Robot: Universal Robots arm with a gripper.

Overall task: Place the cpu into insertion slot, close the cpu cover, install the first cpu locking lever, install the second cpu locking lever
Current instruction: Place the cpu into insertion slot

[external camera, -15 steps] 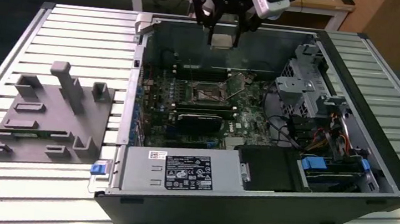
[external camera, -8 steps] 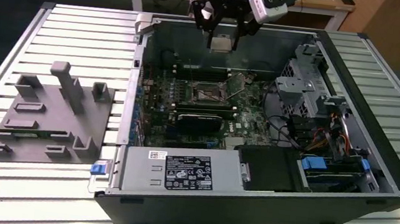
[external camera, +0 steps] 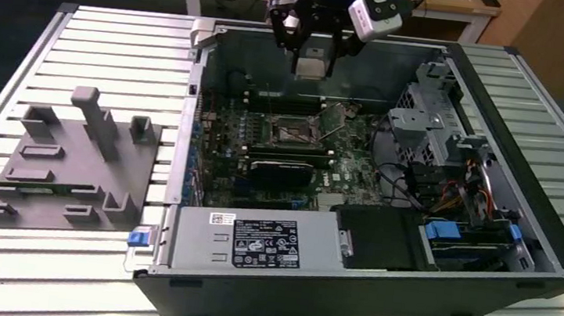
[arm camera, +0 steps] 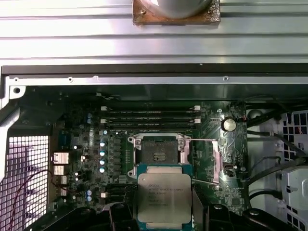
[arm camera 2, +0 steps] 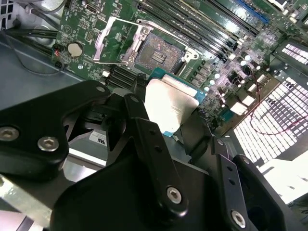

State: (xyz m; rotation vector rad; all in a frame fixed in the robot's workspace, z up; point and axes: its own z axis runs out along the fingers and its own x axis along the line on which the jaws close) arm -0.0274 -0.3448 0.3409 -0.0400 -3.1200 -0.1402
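Held cpu (arm camera: 162,192) not yet seated.
The gripper (arm camera: 166,215) is clamped on the cpu's edges, above the board just beside the insertion slot (arm camera: 158,155) (cpu cover (arm camera 2: 102,43) stands open); tilt or misalignment could bend pins.

The gripper (arm camera 2: 168,107): matte black jointed linkage bars (arm camera 2: 154,144) fastened with silver socket-head screws (arm camera 2: 48,143); white box housing (external camera: 379,3) mounted beside the wrist.

The cpu (arm camera: 164,197) is silver-tan, teal-edged; the insertion slot (arm camera: 157,155) dark on a green board (arm camera: 211,125); in the exterior view, a grey fixture (external camera: 71,167) at nine o'clock of the black case (external camera: 351,299).
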